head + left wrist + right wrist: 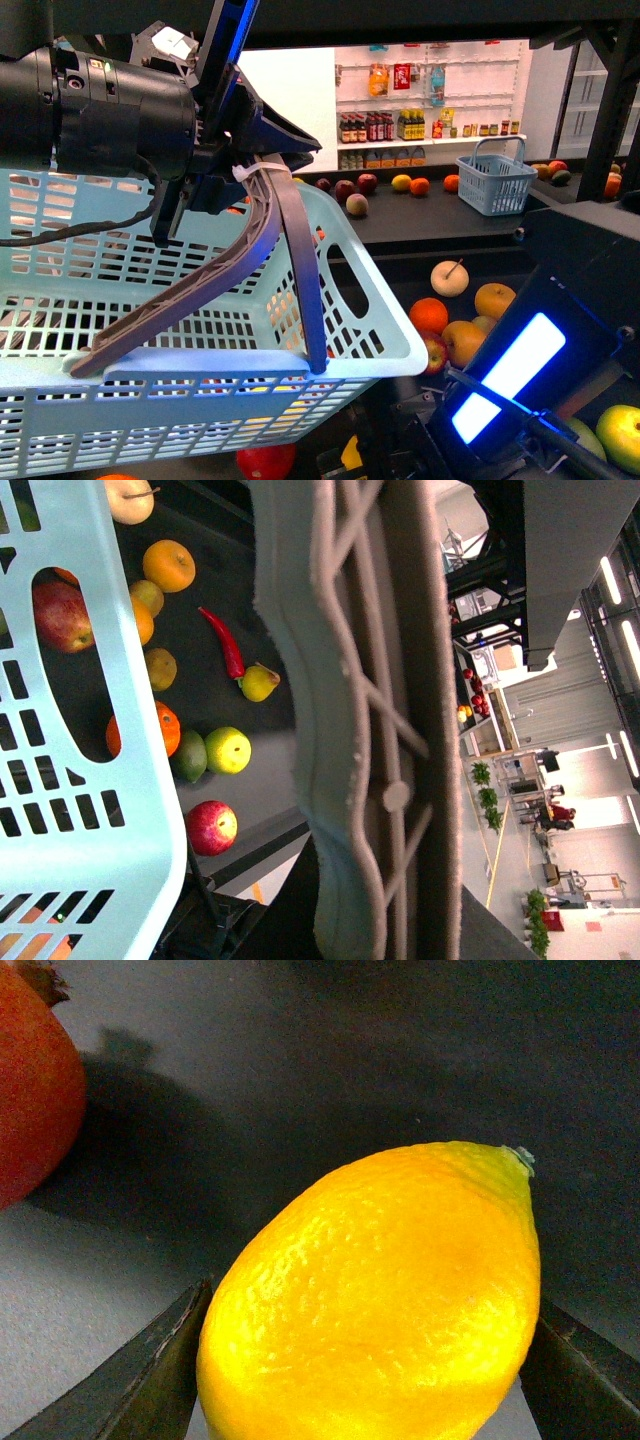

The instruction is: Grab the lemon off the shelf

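Now, your right pincer point(365, 1395): clamped on the lemon point(380, 1290).
Your left pincer point(250, 168): gripping the basket handle point(292, 245).

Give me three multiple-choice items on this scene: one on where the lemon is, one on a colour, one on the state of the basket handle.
1. Where is the lemon?
A. in a bowl
B. between the fingers of the right end effector
C. on a white wall shelf

2. What colour is the basket hanging from the left end effector?
A. red
B. light blue
C. black

3. How is its handle?
A. raised to the left end effector
B. folded flat on the rim
C. snapped off

1 B: a dark finger flanks it on each side.
2 B: its mesh walls are pale blue.
3 A: the grey handle rises from the rim to the end effector.
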### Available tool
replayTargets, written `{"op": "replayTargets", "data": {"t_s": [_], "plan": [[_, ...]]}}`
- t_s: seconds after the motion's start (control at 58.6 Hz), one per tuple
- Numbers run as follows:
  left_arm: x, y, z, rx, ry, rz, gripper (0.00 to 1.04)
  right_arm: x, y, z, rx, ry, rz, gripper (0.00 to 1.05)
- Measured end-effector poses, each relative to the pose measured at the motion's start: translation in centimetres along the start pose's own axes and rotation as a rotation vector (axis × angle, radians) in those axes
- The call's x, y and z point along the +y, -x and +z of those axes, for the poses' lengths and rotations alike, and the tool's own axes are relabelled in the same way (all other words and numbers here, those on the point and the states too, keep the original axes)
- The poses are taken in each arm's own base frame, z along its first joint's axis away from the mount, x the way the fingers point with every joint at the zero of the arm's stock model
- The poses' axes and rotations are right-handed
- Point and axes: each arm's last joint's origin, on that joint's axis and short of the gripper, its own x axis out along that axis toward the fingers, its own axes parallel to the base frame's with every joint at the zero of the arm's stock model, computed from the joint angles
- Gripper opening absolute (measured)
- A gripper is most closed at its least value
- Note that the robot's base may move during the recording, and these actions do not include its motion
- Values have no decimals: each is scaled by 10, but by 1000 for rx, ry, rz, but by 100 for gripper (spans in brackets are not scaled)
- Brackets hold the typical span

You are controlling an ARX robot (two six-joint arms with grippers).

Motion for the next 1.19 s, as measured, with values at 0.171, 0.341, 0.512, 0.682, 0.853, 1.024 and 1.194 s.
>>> {"op": "replayTargets", "data": {"t_s": [0.171, 0.341, 0.512, 0.682, 0.853, 1.024, 1.194], "plan": [[0, 0, 0, 0, 0, 0, 9, -29, 28, 8, -33, -25, -16, 80], [0, 0, 0, 0, 0, 0, 9, -75, 69, 27, -104, -43, -69, 80], [0, 0, 0, 0, 0, 0, 9, -126, 114, 37, -166, -54, -136, 80], [0, 0, 0, 0, 0, 0, 9, -168, 163, 59, -257, -94, -197, 80], [0, 0, 0, 1, 0, -1, 9, -169, 215, 103, -409, -129, -164, 80], [0, 0, 0, 2, 1, -2, 9, -138, 253, 135, -517, -144, -66, 80], [0, 0, 0, 2, 1, -1, 8, -96, 259, 140, -514, -161, 68, 80]]}}
